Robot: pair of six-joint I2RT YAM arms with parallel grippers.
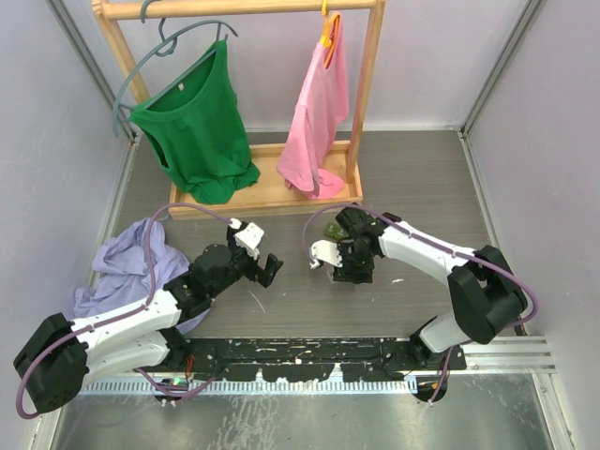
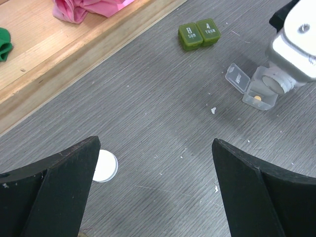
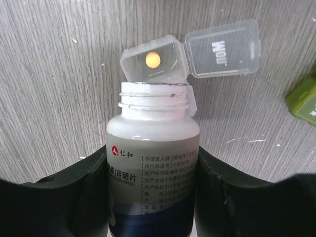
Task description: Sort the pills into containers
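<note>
My right gripper [image 3: 153, 197] is shut on a white pill bottle [image 3: 153, 148] with its cap off, tipped so its mouth hangs at the clear container [image 3: 155, 61]. That container's lid [image 3: 222, 49] is flipped open, and one yellow pill [image 3: 153, 59] lies in the compartment. The dark green container [image 2: 199, 34] sits shut a little beyond, near the wooden base. In the top view the bottle [image 1: 325, 253] points left from the right gripper [image 1: 341, 262]. My left gripper [image 2: 155, 187] hovers open over bare table, and in the top view the left gripper [image 1: 267, 268] sits left of the bottle.
A round white bottle cap [image 2: 104, 166] lies by my left finger. A wooden clothes rack [image 1: 272, 197] with a green shirt [image 1: 197, 131] and a pink shirt [image 1: 319, 122] stands at the back. A lavender cloth [image 1: 127, 262] is heaped at the left.
</note>
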